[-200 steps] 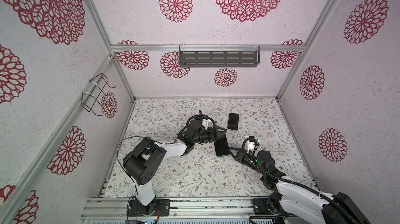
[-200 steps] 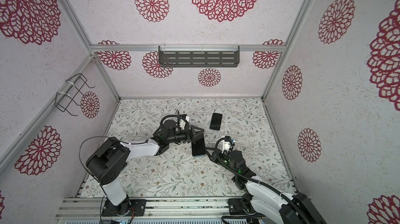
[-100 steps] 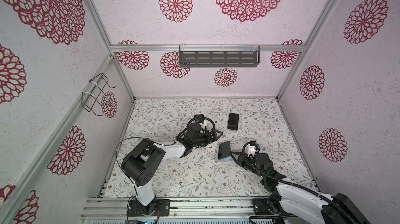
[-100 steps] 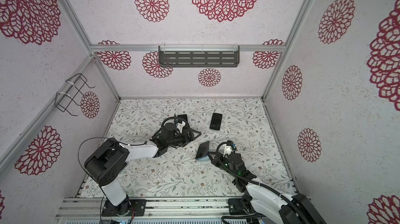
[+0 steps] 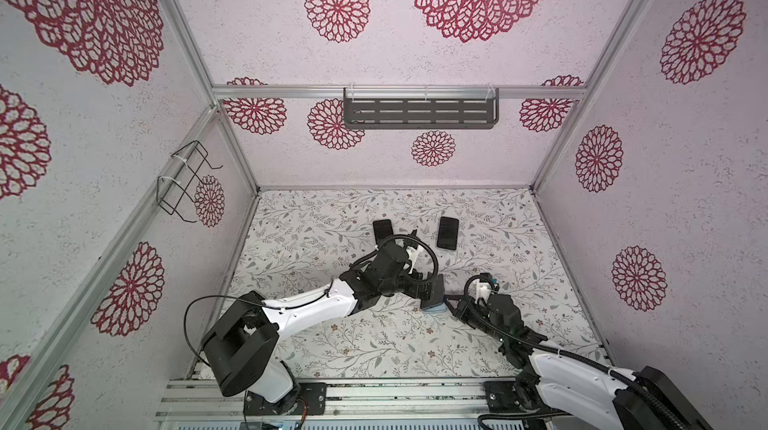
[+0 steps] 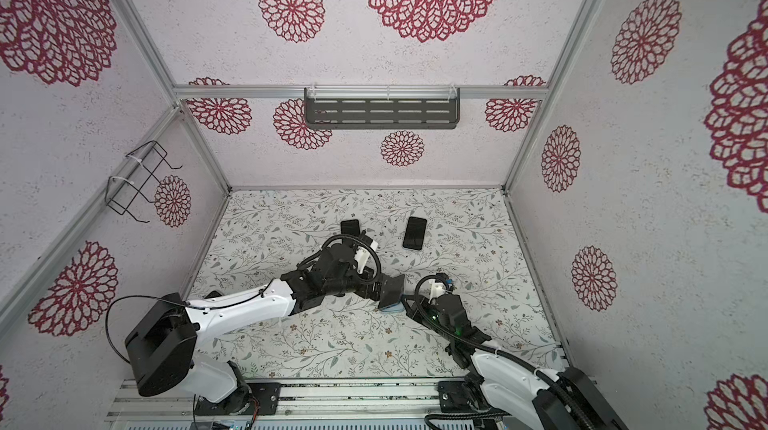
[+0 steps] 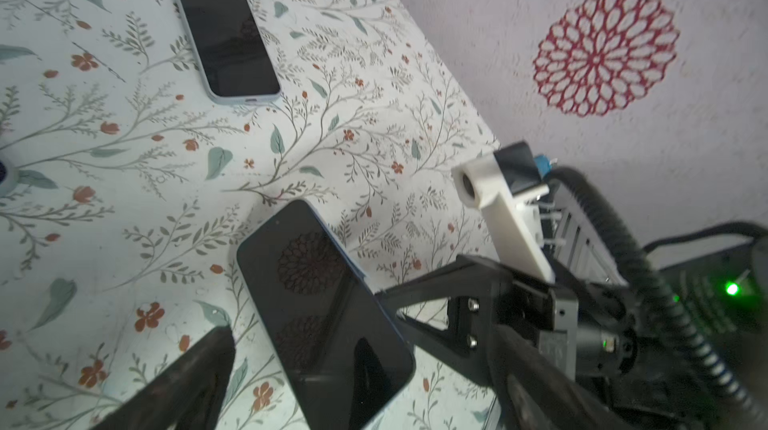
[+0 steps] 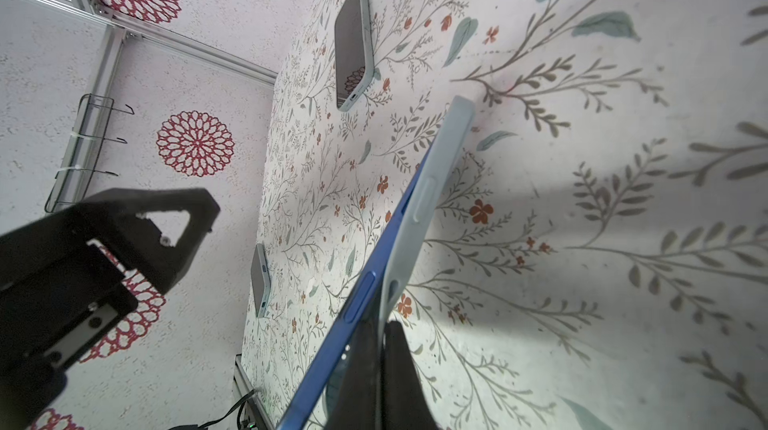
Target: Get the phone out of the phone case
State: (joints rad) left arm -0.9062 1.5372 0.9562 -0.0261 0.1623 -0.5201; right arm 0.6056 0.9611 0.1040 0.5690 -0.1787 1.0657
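Both top views: phone in its pale case is mid-tabletop, tilted, between both arms. The left pincer is over it and the right pincer is at its edge.
Left wrist: left pincer spread wide, straddling the screen, gripping nothing.
Right wrist: right pincer clenched on the case lip, and the blue phone's edge is parted from the case.

On the worktop, the phone case and phone sat between the left end effector and the right end effector. Behind them lay a left spare phone and a right spare phone.
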